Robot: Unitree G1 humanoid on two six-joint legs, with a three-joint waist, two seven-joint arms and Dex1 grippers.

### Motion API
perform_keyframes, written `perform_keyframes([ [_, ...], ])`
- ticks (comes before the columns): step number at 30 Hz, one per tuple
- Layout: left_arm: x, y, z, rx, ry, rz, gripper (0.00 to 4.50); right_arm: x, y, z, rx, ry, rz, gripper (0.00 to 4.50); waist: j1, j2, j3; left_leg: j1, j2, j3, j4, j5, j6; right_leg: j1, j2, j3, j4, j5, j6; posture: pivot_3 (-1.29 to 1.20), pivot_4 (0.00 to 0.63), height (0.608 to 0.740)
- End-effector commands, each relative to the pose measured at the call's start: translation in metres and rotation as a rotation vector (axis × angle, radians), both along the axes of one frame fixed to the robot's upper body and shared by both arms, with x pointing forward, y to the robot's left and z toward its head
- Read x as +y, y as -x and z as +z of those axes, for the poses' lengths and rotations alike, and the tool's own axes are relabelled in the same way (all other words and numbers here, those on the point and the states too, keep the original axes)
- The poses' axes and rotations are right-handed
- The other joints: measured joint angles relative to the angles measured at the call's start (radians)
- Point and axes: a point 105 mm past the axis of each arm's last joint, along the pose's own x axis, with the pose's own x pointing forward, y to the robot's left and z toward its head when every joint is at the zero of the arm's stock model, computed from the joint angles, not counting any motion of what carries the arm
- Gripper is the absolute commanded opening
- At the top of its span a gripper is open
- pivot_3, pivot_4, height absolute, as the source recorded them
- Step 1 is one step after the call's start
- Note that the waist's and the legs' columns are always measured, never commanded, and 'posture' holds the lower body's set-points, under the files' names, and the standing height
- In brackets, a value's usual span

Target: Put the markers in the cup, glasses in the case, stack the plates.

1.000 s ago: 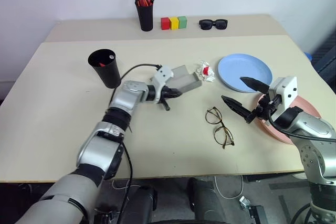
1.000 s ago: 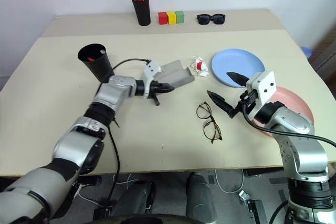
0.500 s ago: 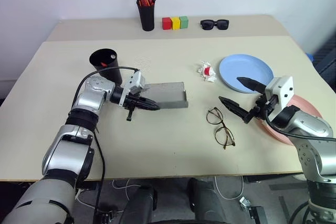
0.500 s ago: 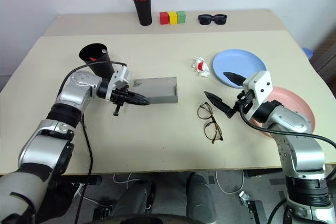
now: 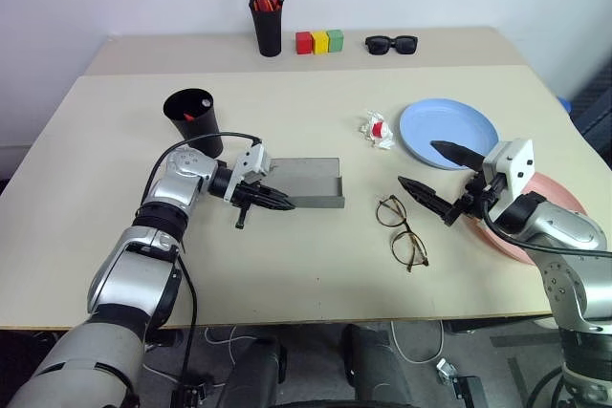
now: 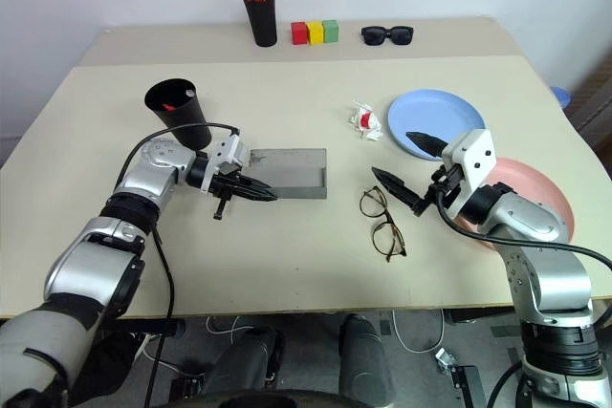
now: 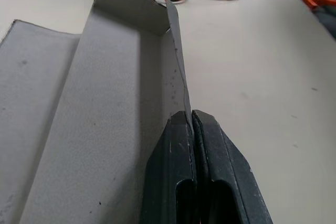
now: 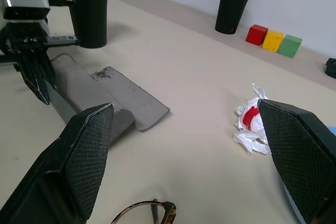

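The grey case (image 5: 311, 182) lies open and flat at the table's middle. My left gripper (image 5: 273, 200) is shut on the left end of its near wall, and the left wrist view shows the black fingers (image 7: 173, 150) pinching that thin wall. The wire-rimmed glasses (image 5: 402, 229) lie to the right of the case, apart from it. Just right of them my right gripper (image 5: 417, 162) hovers open and holds nothing. The black cup (image 5: 194, 121) stands behind my left arm, with a marker's red-orange tip (image 5: 188, 117) inside. The blue plate (image 5: 448, 133) lies at the right. My right arm partly covers the pink plate (image 5: 559, 200).
A crumpled white and red wrapper (image 5: 376, 129) lies between the case and the blue plate. Along the back edge stand a narrow black pen holder (image 5: 267, 26), three coloured blocks (image 5: 318, 41) and black sunglasses (image 5: 389, 43).
My left gripper has dragged the case leftward and nearer, away from the wrapper, and the case now lies square to the table's front edge. The right arm has kept still.
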Motion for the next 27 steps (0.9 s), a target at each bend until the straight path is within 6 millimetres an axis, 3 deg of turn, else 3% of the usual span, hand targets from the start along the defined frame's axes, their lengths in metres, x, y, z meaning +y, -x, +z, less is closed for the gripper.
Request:
perform_keyframes([
  [1, -0.001, -0.002, 0.021, -0.061, 0.045, -0.029, 1.27, 0.002, 0.002, 0.012, -0.045, 0.013, 0.013, 4.47, -0.002, 0.000, 0.000, 0.000, 0.000, 0.000, 0.000, 0.000, 0.000, 0.000, 0.000, 0.000, 0.000, 0.000, 0.000, 0.00, 0.150, 0.740],
  [7, 0.007, -0.004, 0.039, -0.122, 0.103, -0.010, 4.31, 0.005, 0.003, 0.006, 0.002, 0.077, 0.009, 4.47, -0.001, 0.000, 0.000, 0.000, 0.000, 0.000, 0.000, 0.000, 0.000, 0.000, 0.000, 0.000, 0.000, 0.000, 0.000, 0.00, 0.150, 0.740],
  [12, 0.023, 0.006, 0.074, -0.112, 0.264, 0.047, 4.42, 0.002, 0.006, -0.006, 0.169, 0.180, -0.070, 4.47, -0.005, 0.000, 0.000, 0.000, 0.001, 0.000, 0.000, 0.000, 0.000, -0.001, 0.000, 0.000, 0.001, 0.000, 0.000, 0.00, 0.150, 0.740],
  [17, 0.041, 0.027, 0.091, -0.023, 0.409, 0.121, 4.42, 0.011, 0.017, -0.001, 0.247, 0.226, -0.105, 4.47, -0.005, 0.000, 0.000, 0.000, 0.003, 0.000, -0.001, 0.000, 0.000, -0.002, 0.000, 0.000, 0.001, 0.000, 0.000, 0.00, 0.150, 0.740],
  [22, 0.059, 0.049, 0.093, -0.017, 0.465, 0.179, 4.42, 0.011, 0.022, -0.008, 0.366, 0.299, -0.157, 4.47, 0.001, 0.000, 0.000, 0.000, 0.005, 0.000, 0.000, 0.000, 0.000, -0.001, 0.000, 0.000, 0.000, 0.000, 0.000, 0.00, 0.150, 0.740],
  [27, 0.071, 0.057, 0.086, -0.017, 0.435, 0.239, 4.42, 0.005, 0.017, -0.023, 0.466, 0.324, -0.249, 4.47, 0.004, 0.000, 0.000, 0.000, 0.005, 0.000, 0.000, 0.000, 0.000, -0.001, 0.000, 0.000, 0.000, 0.000, 0.000, 0.00, 0.150, 0.740],
])
